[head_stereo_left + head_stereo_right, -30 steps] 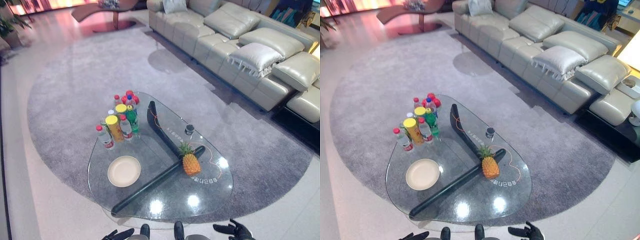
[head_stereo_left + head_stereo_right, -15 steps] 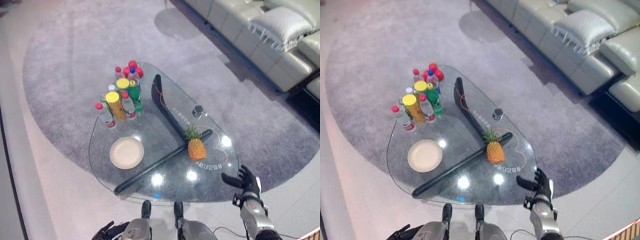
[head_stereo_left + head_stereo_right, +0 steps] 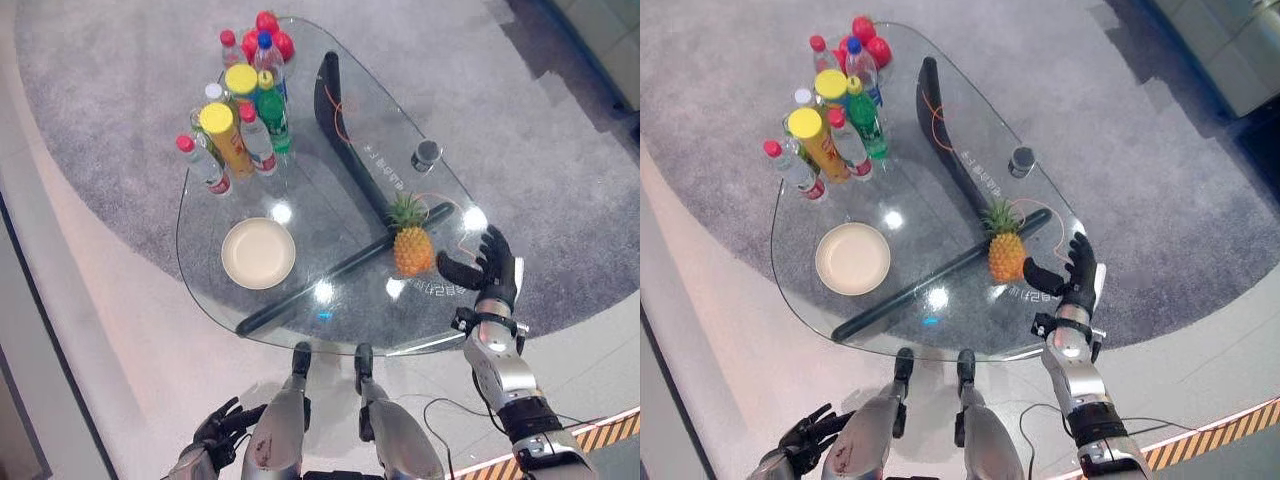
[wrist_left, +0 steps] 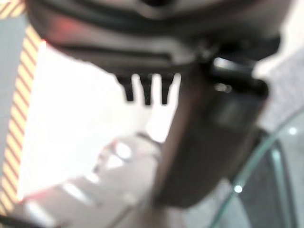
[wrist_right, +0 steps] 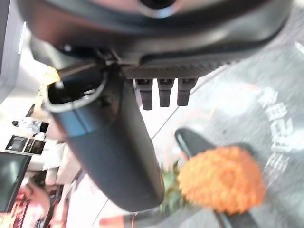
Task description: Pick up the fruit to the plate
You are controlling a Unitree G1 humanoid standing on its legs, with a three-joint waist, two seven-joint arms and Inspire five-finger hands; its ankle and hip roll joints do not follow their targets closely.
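Note:
A small orange pineapple with a green crown lies on its side on the glass table, near its right front rim. My right hand hovers just to the right of it, open, thumb pointing toward the fruit without touching; the pineapple looms close past that hand's fingers. A round cream plate lies on the glass to the left of the fruit, with nothing on it. My left hand hangs low below the table's front edge, fingers loosely spread.
A cluster of several bottles and a yellow can stands at the table's far left, with red balls behind. A small dark cup sits near the right rim. Dark table legs show beneath the glass. Grey rug surrounds the table.
The camera has tilted down and closer over the table. My right hand has risen from beside the table's front corner to just right of the pineapple. The left hand stays low.

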